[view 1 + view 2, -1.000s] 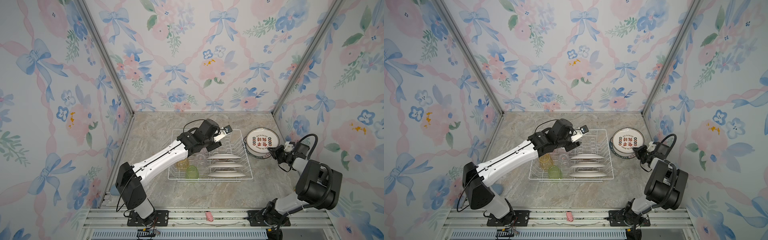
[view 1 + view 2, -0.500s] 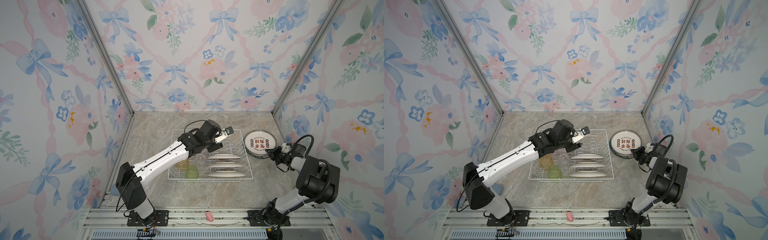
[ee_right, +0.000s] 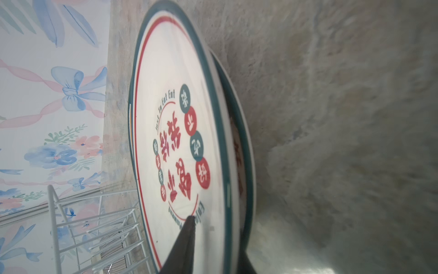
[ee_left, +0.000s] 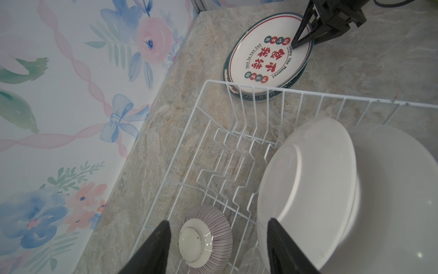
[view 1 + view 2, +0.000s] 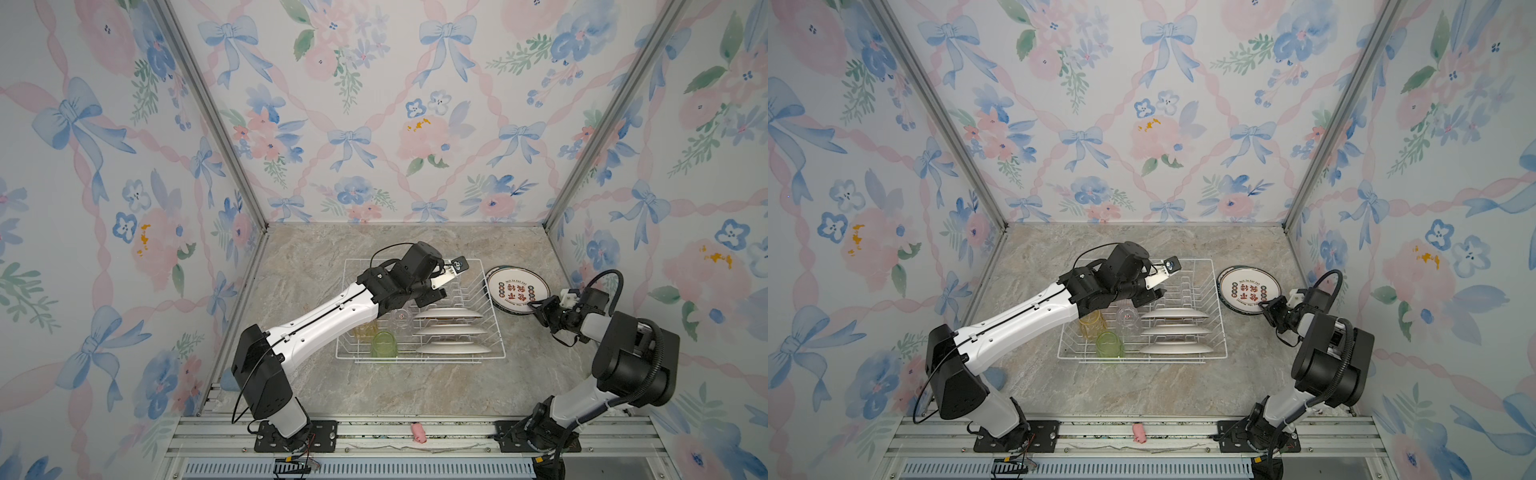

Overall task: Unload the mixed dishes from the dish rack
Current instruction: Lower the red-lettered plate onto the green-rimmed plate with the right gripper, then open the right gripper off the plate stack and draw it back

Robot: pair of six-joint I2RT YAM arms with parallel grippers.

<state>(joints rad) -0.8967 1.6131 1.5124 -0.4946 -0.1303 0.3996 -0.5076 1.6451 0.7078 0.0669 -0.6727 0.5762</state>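
The white wire dish rack [image 5: 494, 316] [image 5: 1219, 307] holds three white plates [image 5: 451, 330] on edge, a green tumbler [image 5: 384, 345], a yellow tumbler [image 5: 1092, 326] and a clear tumbler [image 5: 401, 318]. In the left wrist view the pink-striped bowl [image 4: 205, 239] lies upside down in the rack [image 4: 206, 83]; my left gripper [image 4: 219, 224] [image 5: 434, 296] hangs open above it. Right of the rack, two printed dark-rimmed plates [image 5: 517, 291] [image 3: 166, 118] lie stacked on the table. My right gripper [image 5: 540, 309] [image 3: 216, 237] is open, its jaws straddling the top plate's near rim.
Floral walls close in on the left, back and right, with metal corner posts. The plate stack [image 5: 1248, 289] sits close to the right wall. A small pink object [image 5: 419, 433] lies on the front rail.
The right gripper has lowered the printed plate flat onto the stack and its jaws have parted from the rim. The left arm has hardly moved.
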